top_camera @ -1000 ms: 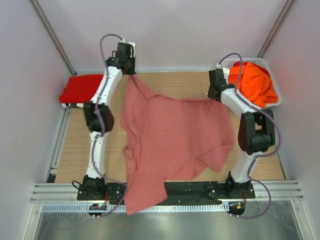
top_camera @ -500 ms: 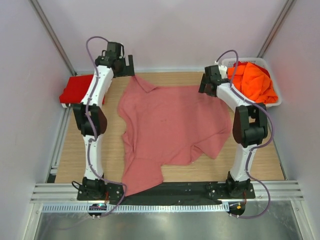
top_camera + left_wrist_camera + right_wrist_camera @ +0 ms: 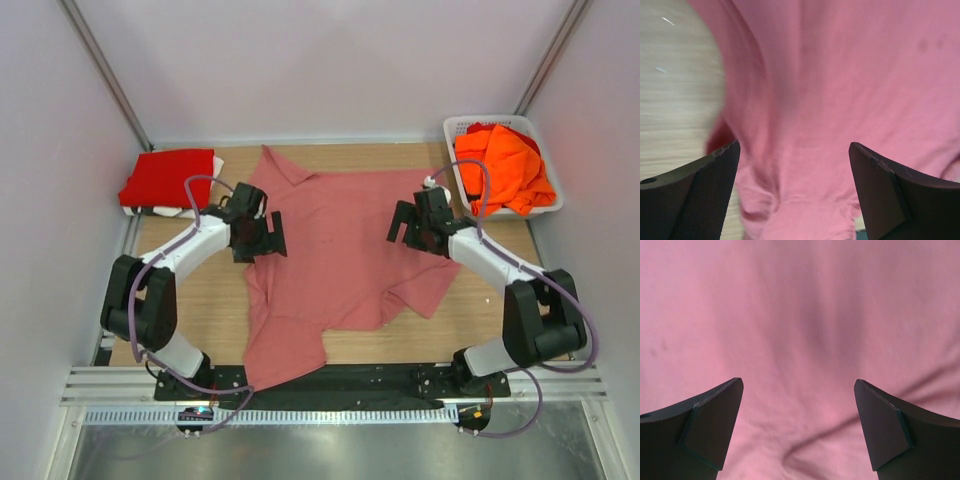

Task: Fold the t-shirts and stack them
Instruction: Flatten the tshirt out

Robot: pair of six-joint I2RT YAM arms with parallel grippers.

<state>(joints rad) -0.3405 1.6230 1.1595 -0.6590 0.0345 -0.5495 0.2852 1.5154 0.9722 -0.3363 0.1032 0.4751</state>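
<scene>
From above, shows pink tee (image 3: 340,250) spread across table (image 3: 427,317), red tee (image 3: 165,180) folded far left, orange tees (image 3: 505,165) heaped in basket (image 3: 455,128) far right. On left wrist, shows left gripper (image 3: 794,145) wide apart, empty, over pink tee's edge. On right wrist, shows right gripper (image 3: 798,381) likewise apart, empty, above pink tee.

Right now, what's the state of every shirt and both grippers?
pink t-shirt: unfolded, spread on the table, rumpled at near right.
red t-shirt: folded, far-left corner.
orange t-shirts: unfolded heap in the basket.
left gripper: open, over the pink t-shirt's left edge.
right gripper: open, over its right side.
</scene>
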